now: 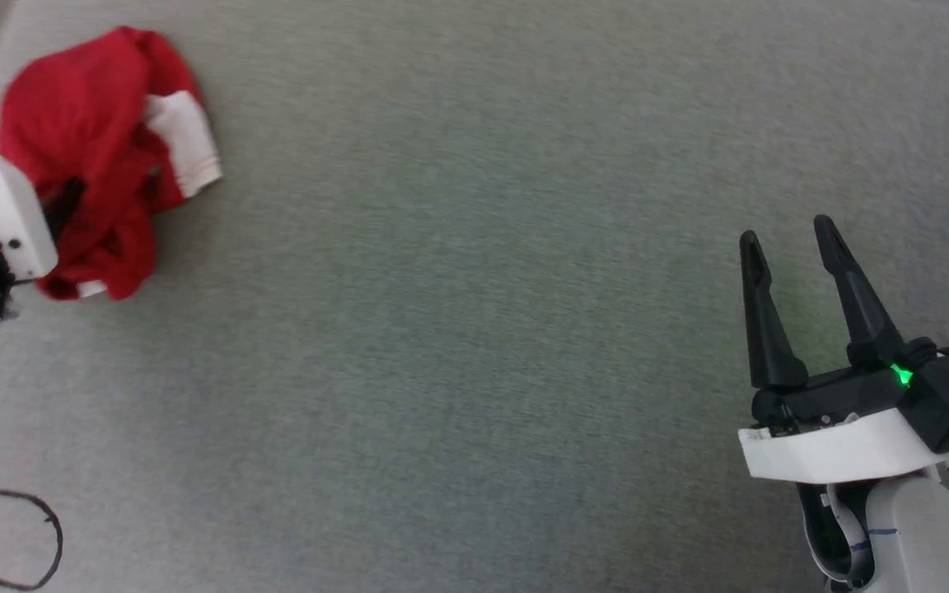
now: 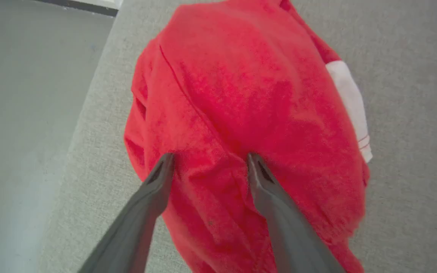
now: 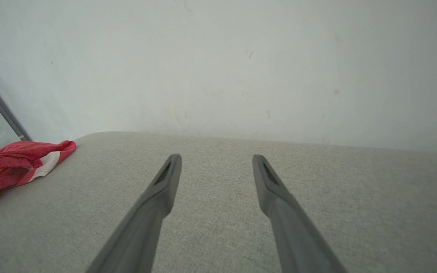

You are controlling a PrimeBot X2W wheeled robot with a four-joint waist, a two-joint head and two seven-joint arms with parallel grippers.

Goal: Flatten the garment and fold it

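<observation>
At the far left corner of the grey pad (image 1: 474, 346), the garment (image 1: 87, 140) is lying in a crumpled red heap. Its white trim (image 1: 182, 144) is facing the pad's middle, and the heap is sitting close to the pad's left edge.

You are, I judge, lining up the first grasp, the one that starts the flattening. To do it well, you should be aiming for a single raised ridge of fabric, not the bulk of the heap, and closing only once that ridge is lying fully between the fingers. Drag towards the pad's middle, low and slow. The cloth looks soft and is likely to bunch up, and with the heap this near the pad's left edge, a pull the wrong way is risking a slide off the pad. A grip nearer the white trim would probably be giving you a true edge to spread from.

The left gripper (image 2: 210, 159) is standing wide open over that same corner of the pad, holding nothing. Its tips are sitting at the red fabric with a fold running between them. Whether they are pressing in or just above it, I cannot tell.

The right gripper (image 1: 787, 232) is hovering over the pad's near right part, jaws spread wide and empty, touching nothing.
</observation>
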